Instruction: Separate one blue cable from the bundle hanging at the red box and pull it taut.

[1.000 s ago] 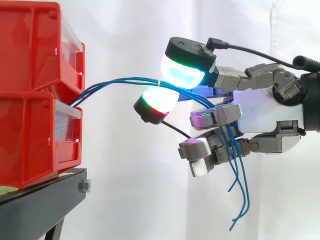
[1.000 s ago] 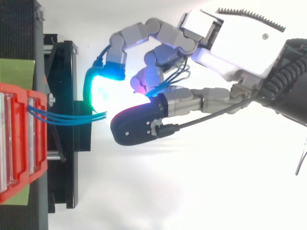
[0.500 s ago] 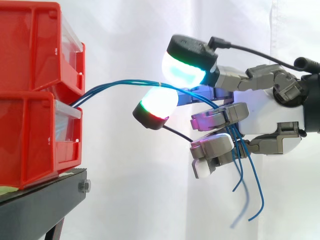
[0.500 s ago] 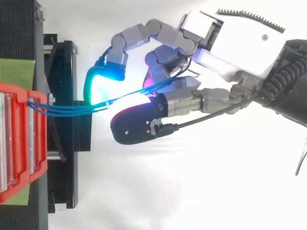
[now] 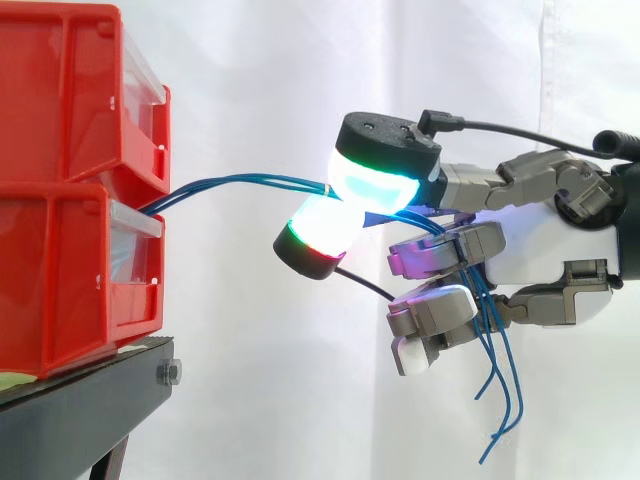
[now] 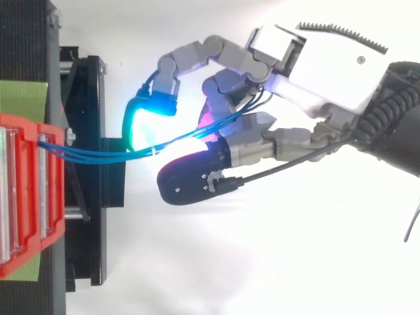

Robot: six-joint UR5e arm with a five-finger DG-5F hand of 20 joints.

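The blue cables (image 5: pixel 250 181) are stretching almost level from the stacked red bins (image 5: pixel 70 190) rightward into the hand (image 5: pixel 540 248); its curled fingers are pinching the bundle between glowing pads (image 5: pixel 372 182); loose ends are dangling beneath.

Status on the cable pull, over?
Hand shut on blue cables, pinched between glowing pads. Several strands together, none singled out, bowed from the red bins, not taut. Nothing in the way.
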